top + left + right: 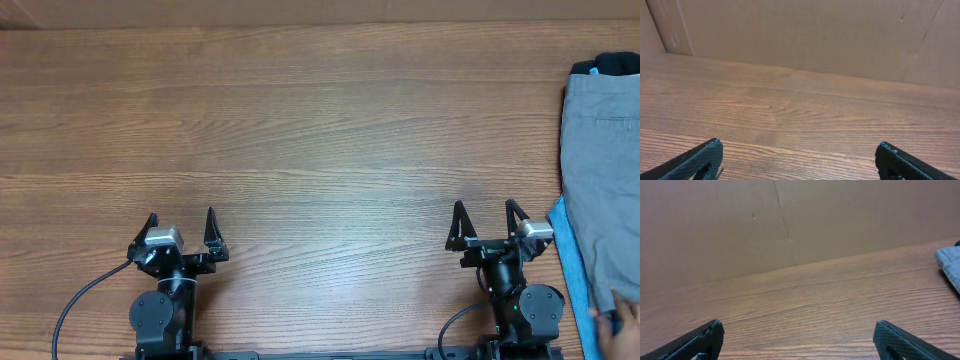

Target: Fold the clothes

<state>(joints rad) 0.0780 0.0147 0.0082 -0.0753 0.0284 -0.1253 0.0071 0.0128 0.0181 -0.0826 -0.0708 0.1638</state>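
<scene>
Shorts (pixel 603 170), grey and laid flat, lie off to the right of the right pincer (pixel 485 205), and neither arm touches them. That pincer's two black fingers are spread wide, with nothing between them but bare wood. Their tips point forward, away from the arm's base. Just beside its right finger runs the pale blue edge of a pair of jeans (pixel 570 262), which shows as a narrow strip from under the shorts' near side. Whether cloth and finger meet cannot be told from above. From there the shorts stretch forward, well past the fingertips, and back alongside the arm's base, running off the picture's right edge. At their far end a dark bit of fabric (pixel 615 63) peeks out, too small to name. The right wrist camera catches only a grey corner of the shorts, ahead and to the right of the fingers.

Well apart to the left, the left pincer (pixel 181 216) matches its partner, with its fingers splayed wide, empty and aimed forward over the table (pixel 320 120). A black cable (pixel 80 300) curls away behind and to the left of its base. Ahead of both pincers, past a long run of wood grain, stands a plain cardboard wall (pixel 800 35).
</scene>
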